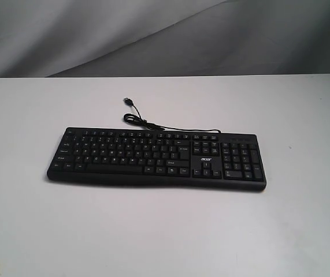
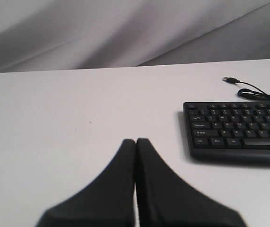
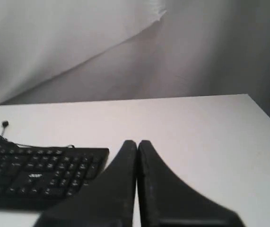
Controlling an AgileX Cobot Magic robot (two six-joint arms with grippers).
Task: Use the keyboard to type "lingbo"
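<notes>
My left gripper (image 2: 135,141) and right gripper (image 3: 137,142), clenched empty, flank the keyboard (image 1: 147,154) lying left-to-right, number pad (image 1: 243,161) rightward, cable (image 1: 153,124) seemingly rearward.

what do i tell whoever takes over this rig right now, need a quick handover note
Grippers: left gripper shut and empty, above bare table, clear of the keyboard. The right gripper is also shut and empty, near the number pad end, with no contact seen. Neither shows in the exterior view.
Things: keyboard lies flat mid-table, legends facing the front edge. Its cable coils behind it, and the USB plug lies loose on the table.
Done: apparently nothing; no finger is on any key.
Left: all of "lingbo", l, i, n, g, b, o.
</notes>
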